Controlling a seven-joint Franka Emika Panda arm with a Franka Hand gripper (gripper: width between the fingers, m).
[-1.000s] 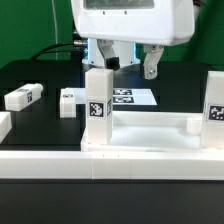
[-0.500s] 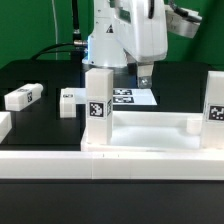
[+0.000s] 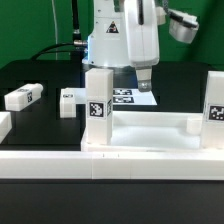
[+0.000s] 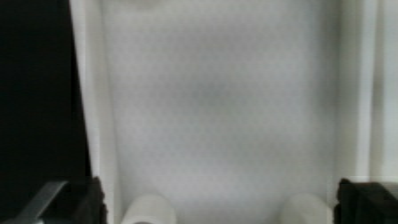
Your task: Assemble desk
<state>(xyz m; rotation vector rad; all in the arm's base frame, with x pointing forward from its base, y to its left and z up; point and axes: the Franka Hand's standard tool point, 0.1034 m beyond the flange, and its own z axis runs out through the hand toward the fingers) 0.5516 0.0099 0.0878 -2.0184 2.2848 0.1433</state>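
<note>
My gripper (image 3: 145, 87) has turned and come lower since a second ago; fingers (image 4: 48, 200) stand apart, desk top (image 4: 214, 100) showing between them.

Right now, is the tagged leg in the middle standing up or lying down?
Standing up: the leg rises straight from the desk top's corner.

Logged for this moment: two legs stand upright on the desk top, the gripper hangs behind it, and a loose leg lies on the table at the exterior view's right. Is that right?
Not quite. The loose leg lies at the exterior view's left, not its right, as the exterior view shows. The rest holds: the first upright leg and the second upright leg stand on the desk top, and the gripper hangs behind it.
</note>
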